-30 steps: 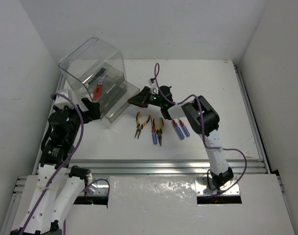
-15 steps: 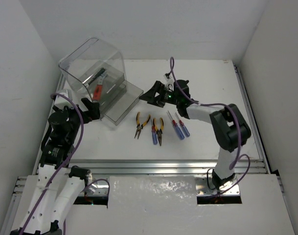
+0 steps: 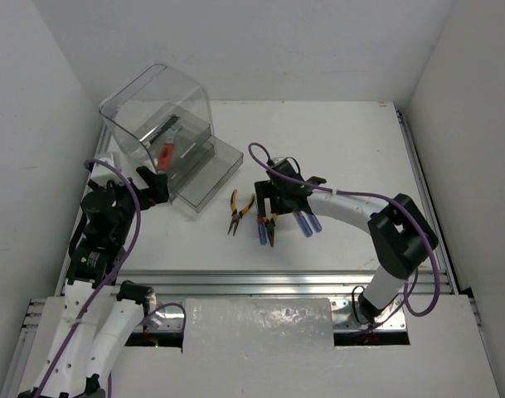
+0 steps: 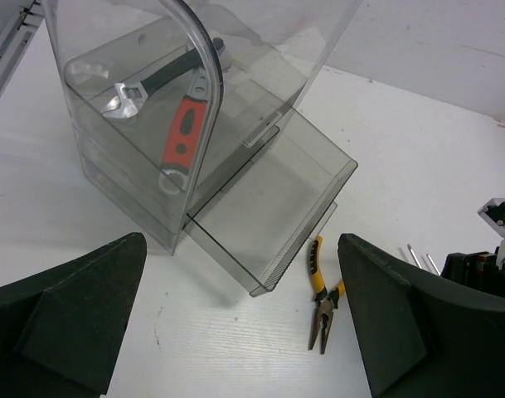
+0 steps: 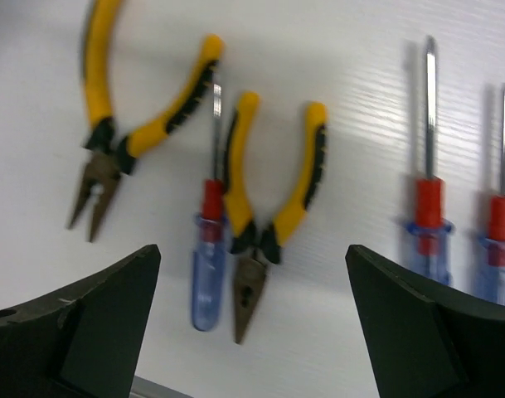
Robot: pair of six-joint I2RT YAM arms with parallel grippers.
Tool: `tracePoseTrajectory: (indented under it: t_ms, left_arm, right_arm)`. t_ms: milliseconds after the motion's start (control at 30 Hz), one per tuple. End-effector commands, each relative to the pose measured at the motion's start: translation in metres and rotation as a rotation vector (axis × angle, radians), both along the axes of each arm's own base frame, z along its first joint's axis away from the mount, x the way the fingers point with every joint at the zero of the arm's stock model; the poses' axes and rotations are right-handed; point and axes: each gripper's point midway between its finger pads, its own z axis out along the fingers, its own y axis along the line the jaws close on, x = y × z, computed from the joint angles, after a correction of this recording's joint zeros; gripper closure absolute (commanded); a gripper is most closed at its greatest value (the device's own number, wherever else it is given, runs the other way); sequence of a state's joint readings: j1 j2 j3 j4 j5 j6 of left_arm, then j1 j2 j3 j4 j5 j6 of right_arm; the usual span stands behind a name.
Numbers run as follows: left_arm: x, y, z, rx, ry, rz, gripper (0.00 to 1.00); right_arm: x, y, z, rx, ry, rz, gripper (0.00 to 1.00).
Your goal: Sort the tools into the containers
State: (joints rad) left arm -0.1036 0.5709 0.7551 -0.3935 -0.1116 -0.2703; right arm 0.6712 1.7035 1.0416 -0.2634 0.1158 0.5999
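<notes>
The clear container [image 3: 162, 124] stands at the back left with its lower drawer [image 4: 269, 203] pulled out. Inside it lie a silver adjustable wrench [image 4: 132, 89] and a red-handled tool [image 4: 184, 133]. On the table lie two yellow-handled pliers [image 5: 111, 124] [image 5: 269, 207], a blue-handled screwdriver [image 5: 208, 265] between them, and two more screwdrivers [image 5: 426, 207] [image 5: 501, 232] to the right. My right gripper [image 5: 252, 332] hovers open over the middle pliers [image 3: 270, 225], with nothing between its fingers. My left gripper [image 4: 244, 332] stands open in front of the drawer and holds nothing.
The white walls stand close on the left and behind the container. An aluminium rail [image 3: 302, 282] runs along the near edge of the table, and another rail [image 3: 422, 182] runs down the right side. The left pliers [image 4: 322, 298] lie just off the drawer's front corner.
My right gripper has come away from the drawer's front and moved nearer, over the pliers, and its jaws now stand wide. The left arm has hardly moved.
</notes>
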Motion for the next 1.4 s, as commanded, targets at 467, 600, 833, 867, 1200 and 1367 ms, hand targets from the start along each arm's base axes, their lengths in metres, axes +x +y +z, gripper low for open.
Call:
tracePoseTrajectory:
  t_ms: [467,600,833,867,1200,1367]
  left_arm:
    - [0.003,-0.007,0.01,-0.002,-0.031,-0.038,0.02]
    - [0.002,-0.007,0.01,-0.003,-0.034,-0.041,0.01]
    - [0.002,-0.008,0.011,-0.002,-0.035,-0.043,0.02]
    - [0.002,-0.008,0.011,-0.002,-0.035,-0.043,0.02]
    - [0.006,-0.043,0.004,-0.098,-0.001,-0.211,0.0]
    - [0.011,-0.086,-0.011,-0.284,0.041,-0.372,0.0]
  right_arm:
    - [-0.012,0.003,-0.029,-0.153,0.084,0.059,0.52]
    - [-0.016,0.005,-0.04,-0.184,0.118,0.051,0.49]
    - [-0.024,-0.007,-0.069,-0.256,0.176,0.026,0.59]
    - [-0.027,-0.01,-0.074,-0.268,0.188,0.025,0.61]
    - [-0.022,-0.015,-0.048,-0.194,0.064,0.014,0.97]
    - [-0.014,-0.023,-0.017,-0.118,-0.088,0.011,1.0]
